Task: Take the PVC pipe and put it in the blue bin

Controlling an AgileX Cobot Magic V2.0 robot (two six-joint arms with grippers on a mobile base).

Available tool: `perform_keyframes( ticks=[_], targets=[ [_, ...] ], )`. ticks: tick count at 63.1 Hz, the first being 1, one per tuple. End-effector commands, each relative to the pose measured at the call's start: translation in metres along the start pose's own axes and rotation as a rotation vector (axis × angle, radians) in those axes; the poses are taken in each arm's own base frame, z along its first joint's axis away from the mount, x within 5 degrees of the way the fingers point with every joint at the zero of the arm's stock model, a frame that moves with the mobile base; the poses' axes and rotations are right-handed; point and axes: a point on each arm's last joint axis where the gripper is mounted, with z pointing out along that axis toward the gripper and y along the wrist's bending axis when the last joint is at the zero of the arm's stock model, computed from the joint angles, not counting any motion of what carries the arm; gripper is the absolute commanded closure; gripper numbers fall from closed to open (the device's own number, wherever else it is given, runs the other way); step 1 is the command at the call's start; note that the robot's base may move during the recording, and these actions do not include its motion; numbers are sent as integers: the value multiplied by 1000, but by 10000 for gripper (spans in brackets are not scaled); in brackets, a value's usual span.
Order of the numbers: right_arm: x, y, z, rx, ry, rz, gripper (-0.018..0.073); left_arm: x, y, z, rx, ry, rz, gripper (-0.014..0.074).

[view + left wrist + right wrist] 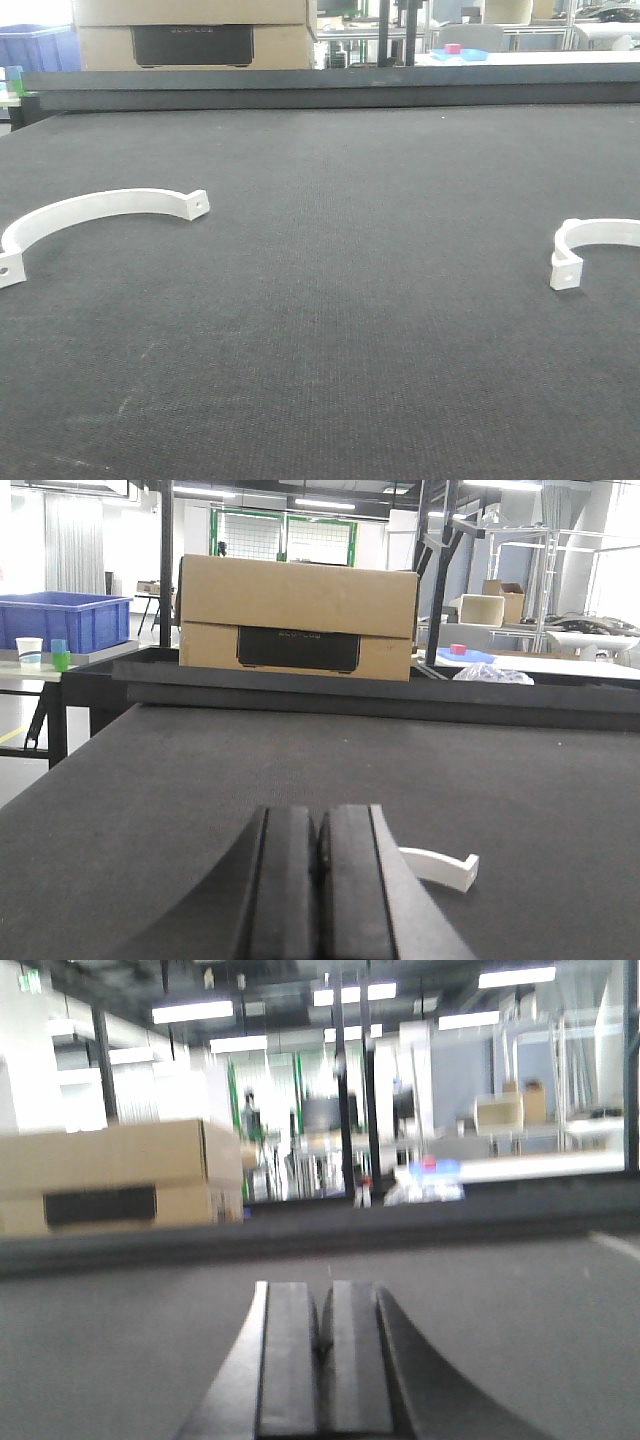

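Black mat table (pixel 330 340); left gripper (pixel 321 830) fingers pressed together, white PVC pipe clamp (pixel 452 869) just right of them; right gripper (pixel 325 1305) likewise pressed together.

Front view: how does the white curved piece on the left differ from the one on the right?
The left piece shows almost its whole arc, with a holed tab at each end. The right piece runs off the frame edge and shows only one tab. The left piece spans wider in view, but the right piece's full size cannot be judged. Both are white, curved and lie apart on the dark mat.
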Motion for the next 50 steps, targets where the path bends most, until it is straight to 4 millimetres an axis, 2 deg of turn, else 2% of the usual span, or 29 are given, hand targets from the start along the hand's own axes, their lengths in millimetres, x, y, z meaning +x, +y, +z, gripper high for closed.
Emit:
perform_keyframes(
  ticks=[1,10,15,26,37,45,50],
  targets=[
    [-19,1,0,3,-114,13,727,-27,-1,-2,-1,-95,0,707],
    [-71,10,-1,-24,-212,18,727,-78,-3,-11,2,-211,52,707],
    [-96,15,-2,-37,-219,19,727,-99,-4,-13,-3,-211,90,707],
    [-132,23,21,-41,-131,13,727,-145,-5,-2,-9,-189,102,707],
    [-141,28,56,-35,108,9,727,-167,-6,29,-8,33,60,707],
    [-132,29,81,-27,314,7,727,-167,-7,53,-3,228,33,707],
    [-119,28,97,-16,434,8,727,-163,-7,69,-4,327,31,707]
  ],
)
